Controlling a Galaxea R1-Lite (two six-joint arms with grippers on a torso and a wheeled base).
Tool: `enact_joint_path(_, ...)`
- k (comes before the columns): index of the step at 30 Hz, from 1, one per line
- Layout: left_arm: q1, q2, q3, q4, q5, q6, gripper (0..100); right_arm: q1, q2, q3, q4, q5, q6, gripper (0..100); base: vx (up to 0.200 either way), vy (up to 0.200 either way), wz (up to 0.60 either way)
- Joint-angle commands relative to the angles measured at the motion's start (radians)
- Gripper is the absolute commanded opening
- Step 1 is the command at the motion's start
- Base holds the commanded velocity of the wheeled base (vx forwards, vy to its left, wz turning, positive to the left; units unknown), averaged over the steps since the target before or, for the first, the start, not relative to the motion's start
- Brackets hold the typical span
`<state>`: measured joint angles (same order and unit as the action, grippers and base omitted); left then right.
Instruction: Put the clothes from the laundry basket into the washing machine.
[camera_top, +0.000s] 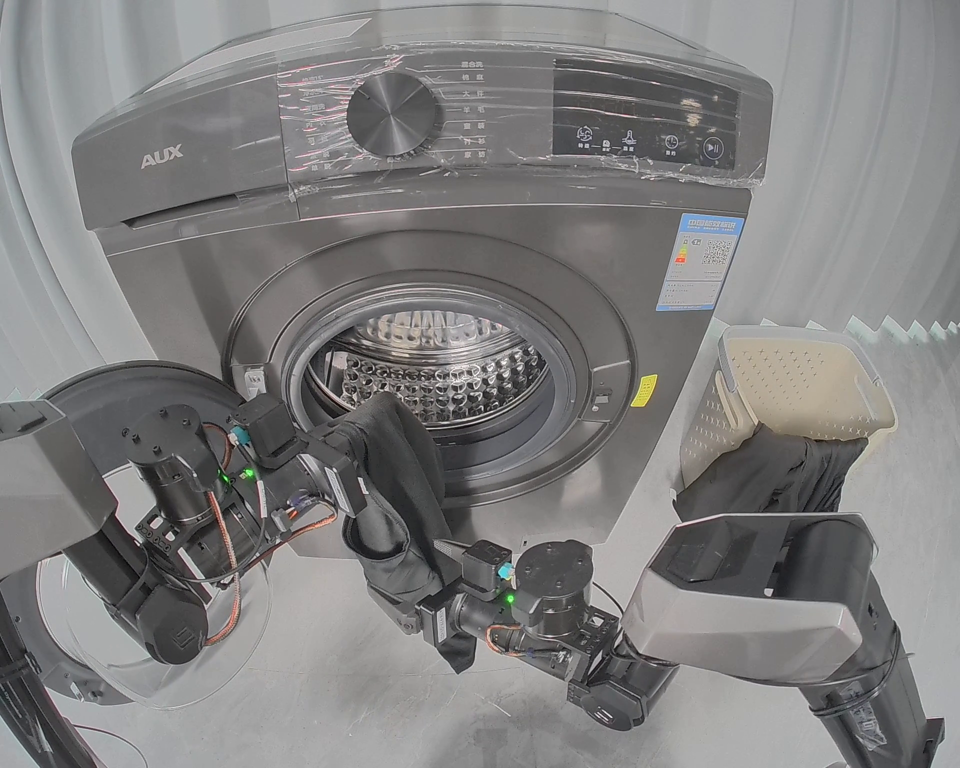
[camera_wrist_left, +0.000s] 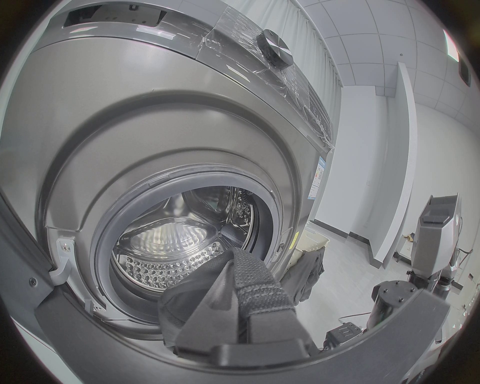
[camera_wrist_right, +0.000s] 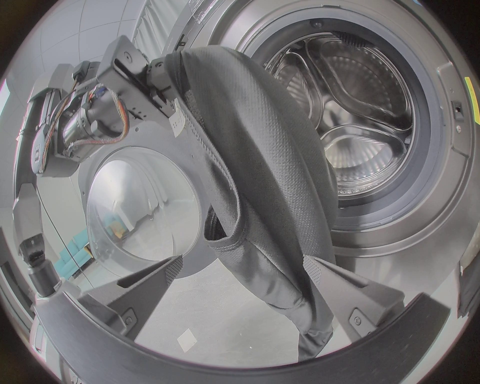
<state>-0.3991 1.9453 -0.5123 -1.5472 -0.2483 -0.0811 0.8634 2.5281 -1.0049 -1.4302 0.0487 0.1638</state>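
**Dark garment held at the washer mouth, not in yet**

My left hand (camera_top: 345, 440) is pinching the top of a dark garment (camera_top: 405, 470). Its fingers (camera_wrist_left: 250, 285) are pressed together on the fabric, just in front of the lower-left rim of the drum opening. The cloth bunches over that hand and hangs down from it.

My right hand (camera_wrist_right: 242, 260) sits lower, under the garment, with its fingers (camera_wrist_right: 150, 280) spread wide. The hanging tail falls between them and drapes against one finger, not clamped.

The garment is outside the drum (camera_top: 440, 370). Its upper part is level with the door seal and its lower end dangles above the floor (camera_top: 300, 650).

The washing machine (camera_top: 420, 230) is straight ahead, with its door (camera_top: 90, 400) swung open to my left. The laundry basket (camera_top: 800, 380) stands on the floor just beside the machine, on my right. More dark clothes (camera_top: 775, 475) spill over its near rim.
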Motion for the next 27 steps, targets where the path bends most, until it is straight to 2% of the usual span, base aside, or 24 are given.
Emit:
enact_joint_path(1, 0.0, 0.001, 0.002, -0.001, 0.0, 0.0, 0, -0.006, 0.064, -0.061, -0.003, 0.0, -0.021, 100, 0.0, 0.0, 0.0)
enact_joint_path(6, 0.0, 0.001, 0.002, -0.001, 0.0, 0.0, 0, -0.007, 0.098, -0.127, -0.003, -0.001, -0.023, 100, 0.0, 0.0, 0.0)
enact_joint_path(14, 0.0, 0.003, 0.0, -0.001, 0.0, 0.0, 0, -0.007, 0.116, -0.141, -0.018, -0.015, -0.024, 100, 0.0, 0.0, 0.0)
enact_joint_path(15, 0.002, 0.003, 0.0, -0.001, 0.0, 0.0, 0, -0.007, 0.116, -0.139, -0.019, -0.017, -0.024, 0, 0.0, 0.0, 0.0)
enact_joint_path(21, 0.008, 0.017, 0.0, -0.001, -0.002, 0.0, 0, -0.003, 0.086, -0.103, -0.035, -0.02, -0.024, 0, 0.0, 0.0, 0.0)
enact_joint_path(22, 0.011, 0.018, 0.0, -0.001, -0.002, 0.0, 0, 0.003, 0.035, -0.05, -0.045, -0.02, -0.023, 0, 0.0, 0.0, 0.0)
enact_joint_path(27, 0.014, 0.02, 0.0, -0.001, -0.002, 0.0, 0, 0.002, -0.078, 0.061, -0.053, -0.02, -0.021, 0, 0.0, 0.0, 0.0)
